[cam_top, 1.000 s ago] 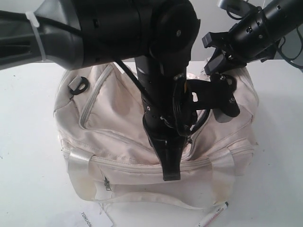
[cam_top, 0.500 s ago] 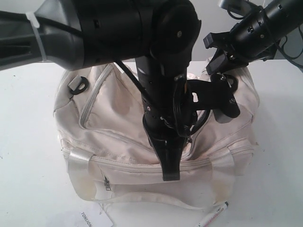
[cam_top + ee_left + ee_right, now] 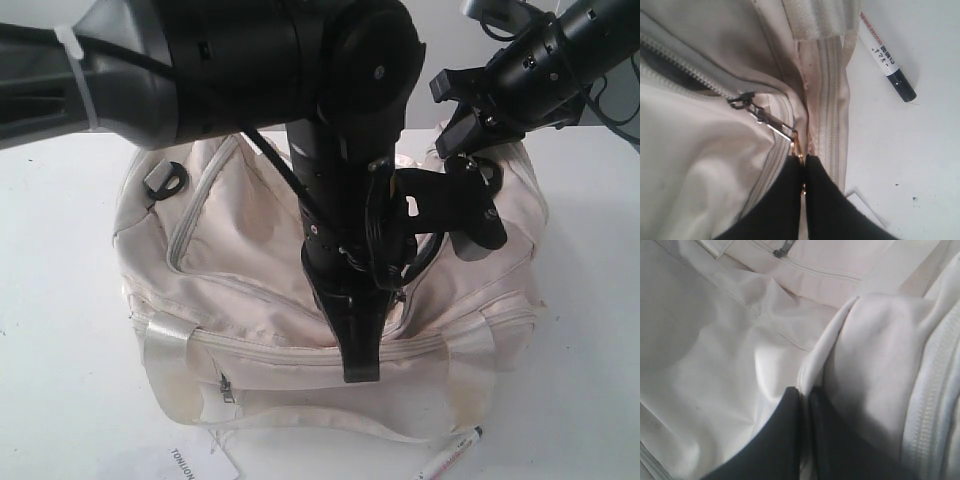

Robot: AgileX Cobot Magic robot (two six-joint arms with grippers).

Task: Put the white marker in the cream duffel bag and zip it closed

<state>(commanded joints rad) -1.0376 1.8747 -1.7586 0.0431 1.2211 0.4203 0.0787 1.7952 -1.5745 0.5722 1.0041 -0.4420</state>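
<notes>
jaws of both grippers are together on the cream duffel bag (image 3: 250,270): the right gripper (image 3: 804,392) pinches a fold of fabric near its top, the left gripper (image 3: 802,161) clamps the gold keyring (image 3: 796,147) on its zip pull (image 3: 747,102). the white marker (image 3: 887,57) lies outside the bag on the table (image 3: 60,300), just beside its front, long axis slanting to that edge; the left gripper looks nearer to it.

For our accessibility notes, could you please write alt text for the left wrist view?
The left gripper pinches the gold keyring on the zip pull of the cream duffel bag, whose zip is partly open. The white marker lies on the table beside it.
</notes>
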